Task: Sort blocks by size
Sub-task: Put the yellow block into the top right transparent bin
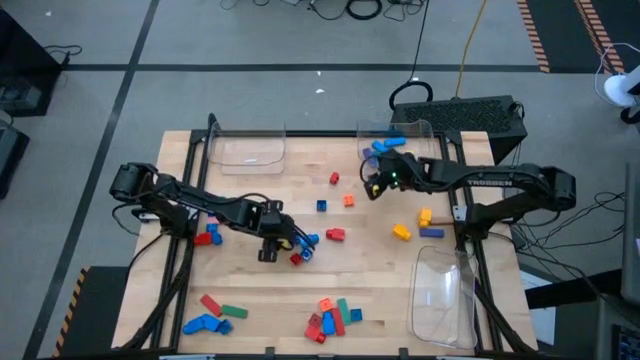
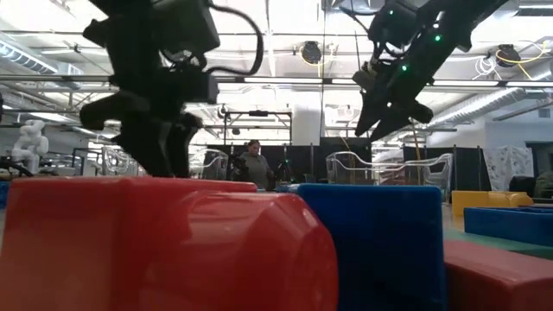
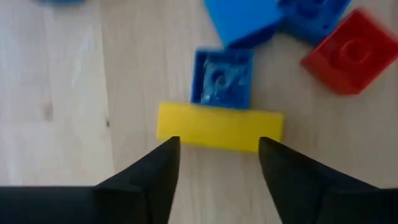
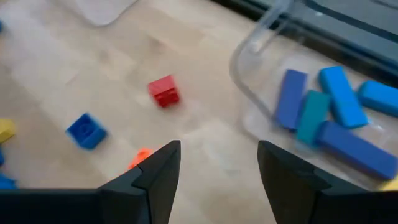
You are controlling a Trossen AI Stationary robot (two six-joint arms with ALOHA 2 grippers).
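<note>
We are looking down on a wooden table (image 1: 300, 290) where the left gripper (image 3: 217, 163) is hanging low over a small cluster of blocks near the table's middle. Its two dark fingers (image 3: 155, 174) are standing apart, released and holding nothing. A yellow bar block (image 3: 219, 127) is lying flat on the wood just past the fingertips, crosswise to them and clearly longer than the gap between them. A small blue square block (image 3: 222, 78) is touching the yellow bar's far side, and beyond it we are seeing a larger blue block (image 3: 242, 22) and a red block (image 3: 348, 51). The left arm is reaching in from the table's left edge, stretched long and low toward the centre.

The right gripper (image 1: 375, 184) is hovering above the table's far right part, just beside a clear tray (image 4: 261, 68) that is holding several long blue and teal blocks (image 4: 323, 118). Its fingers (image 4: 158, 174) are also parted and empty. Below it on the wood, a small red cube (image 4: 164, 91), a small blue cube (image 4: 86, 130) and an orange piece (image 4: 140, 157) are lying well apart from one another. The right arm is bending in from the right edge, with its wrist raised clear of the surface in the low view.

More loose blocks (image 1: 330, 316) are lying scattered along the near edge.
</note>
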